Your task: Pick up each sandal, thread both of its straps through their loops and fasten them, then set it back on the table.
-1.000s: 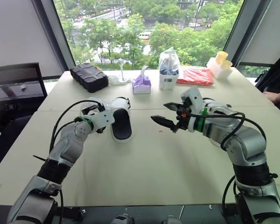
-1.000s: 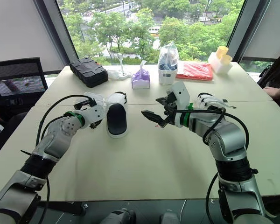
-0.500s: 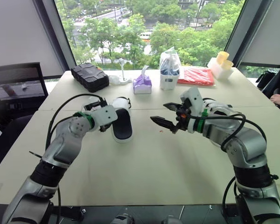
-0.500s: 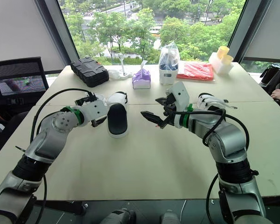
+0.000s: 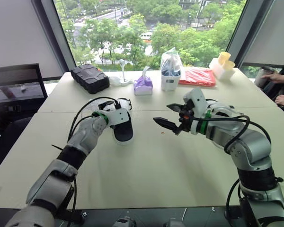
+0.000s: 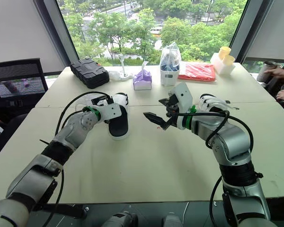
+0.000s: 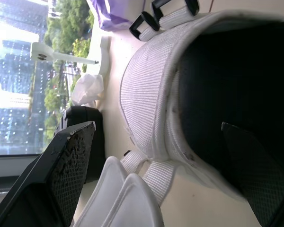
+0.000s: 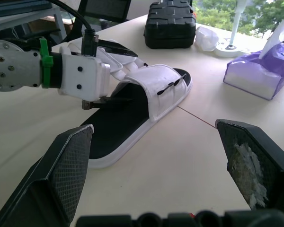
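White sandal lies flat on the table, near its middle seam. The left hand is open astride the sandal's side. The right hand hovers open, apart from it. The tissue box and black case stand well behind; bare table lies in front.

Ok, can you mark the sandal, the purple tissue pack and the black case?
sandal point(image 5: 124, 133): left eye view, on its black footbed.
purple tissue pack point(image 5: 143, 86): left eye view, on its front face.
black case point(image 5: 90, 78): left eye view, on its ribbed lid.
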